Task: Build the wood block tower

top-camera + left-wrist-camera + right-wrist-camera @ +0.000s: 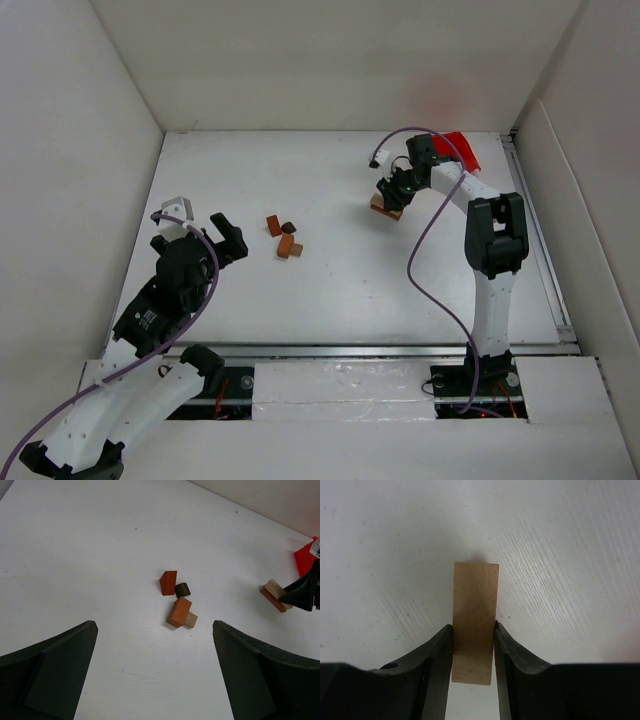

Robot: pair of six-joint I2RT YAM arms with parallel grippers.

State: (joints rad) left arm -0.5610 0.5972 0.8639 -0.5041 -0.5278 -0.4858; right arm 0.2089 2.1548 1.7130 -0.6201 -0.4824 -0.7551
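Observation:
My right gripper point(474, 630) is shut on a tan wooden block point(475, 605), held lengthwise between the fingers, low over the table. In the top view this gripper point(392, 195) is at the back right with the block point(386, 207) under it. In the left wrist view the tan block point(274, 587) sits on or just over a reddish-brown flat block point(272, 599). Loose blocks lie mid-table: a reddish wedge point(168, 582), a small dark piece point(182, 589), and an orange block point(179, 611) touching a small tan one point(190, 619). My left gripper point(154, 626) is open and empty, short of them.
A red plastic bin point(462, 148) stands at the back right, just behind the right arm, and shows at the right edge of the left wrist view point(305, 557). White walls enclose the table on three sides. A purple cable point(425, 240) loops over the right arm.

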